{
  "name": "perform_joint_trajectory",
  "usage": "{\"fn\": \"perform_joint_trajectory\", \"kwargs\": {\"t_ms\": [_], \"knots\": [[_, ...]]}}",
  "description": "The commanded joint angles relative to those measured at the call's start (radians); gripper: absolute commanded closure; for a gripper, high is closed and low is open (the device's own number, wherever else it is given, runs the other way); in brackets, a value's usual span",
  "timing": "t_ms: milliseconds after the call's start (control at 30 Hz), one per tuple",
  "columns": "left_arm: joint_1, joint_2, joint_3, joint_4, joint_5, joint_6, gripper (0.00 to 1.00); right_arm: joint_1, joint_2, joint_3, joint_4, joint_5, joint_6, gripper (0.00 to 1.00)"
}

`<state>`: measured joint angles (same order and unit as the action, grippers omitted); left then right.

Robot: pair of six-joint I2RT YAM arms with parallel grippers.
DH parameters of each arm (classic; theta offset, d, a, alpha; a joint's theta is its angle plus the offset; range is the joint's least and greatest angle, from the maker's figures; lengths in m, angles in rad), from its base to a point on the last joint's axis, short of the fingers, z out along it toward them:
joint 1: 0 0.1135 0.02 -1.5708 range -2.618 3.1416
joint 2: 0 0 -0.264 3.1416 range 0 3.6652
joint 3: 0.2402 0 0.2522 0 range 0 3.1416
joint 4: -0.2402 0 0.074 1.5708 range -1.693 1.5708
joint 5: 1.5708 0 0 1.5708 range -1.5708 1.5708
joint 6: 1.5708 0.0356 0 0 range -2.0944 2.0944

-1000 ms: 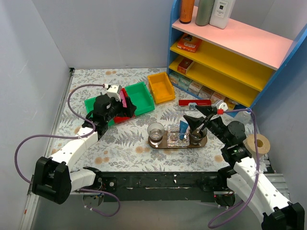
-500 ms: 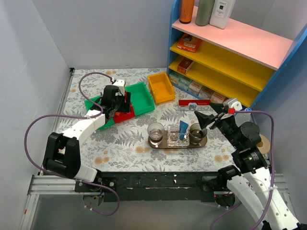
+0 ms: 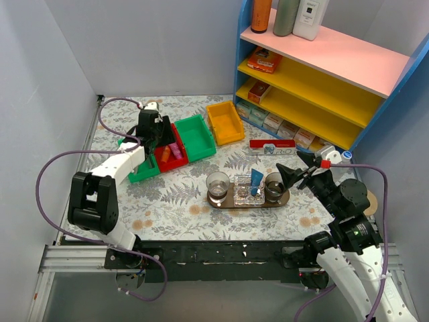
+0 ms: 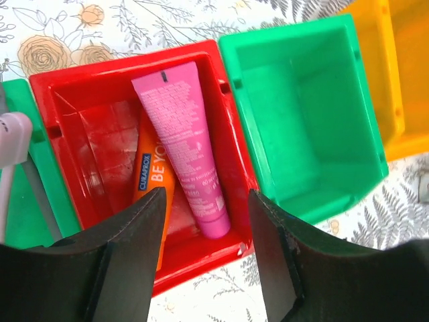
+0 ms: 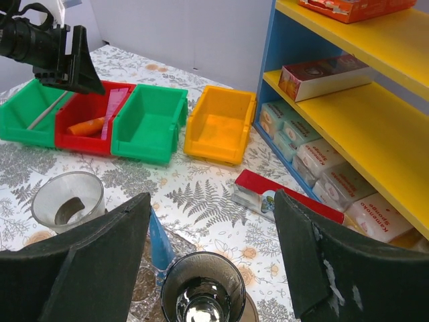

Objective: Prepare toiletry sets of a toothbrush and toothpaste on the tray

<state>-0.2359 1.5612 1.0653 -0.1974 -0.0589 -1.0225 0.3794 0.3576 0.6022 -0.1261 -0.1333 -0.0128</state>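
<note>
it was a lab cell dressed as a small shop: grey partition walls (image 3: 167, 47), a fern-print tablecloth (image 3: 174, 194), plastic bins (image 3: 224, 122), and a painted shelf (image 3: 335, 57) stocked with boxes (image 3: 263, 60) and bottles (image 3: 286, 17).

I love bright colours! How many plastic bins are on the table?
4, side by side in one row: the left green bin at one end, the red bin next, the second green bin, then the yellow bin. None seems hidden.

Two green bins (image 3: 196, 137), one red bin (image 4: 100, 134), one yellow bin (image 3: 224, 122), three toothpaste tubes (image 4: 184, 141), two cups (image 3: 218, 183), one tray (image 3: 234, 204)
</note>
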Motion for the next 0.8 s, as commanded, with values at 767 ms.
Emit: {"fn": "perform_joint_trajectory", "kwargs": {"t_ms": [767], "knots": [[0.116,0.198,0.042,0.156,0.136,-0.171,0.54,-0.007,-0.017,-0.001,0.020,-0.014,-0.009,0.19]]}}
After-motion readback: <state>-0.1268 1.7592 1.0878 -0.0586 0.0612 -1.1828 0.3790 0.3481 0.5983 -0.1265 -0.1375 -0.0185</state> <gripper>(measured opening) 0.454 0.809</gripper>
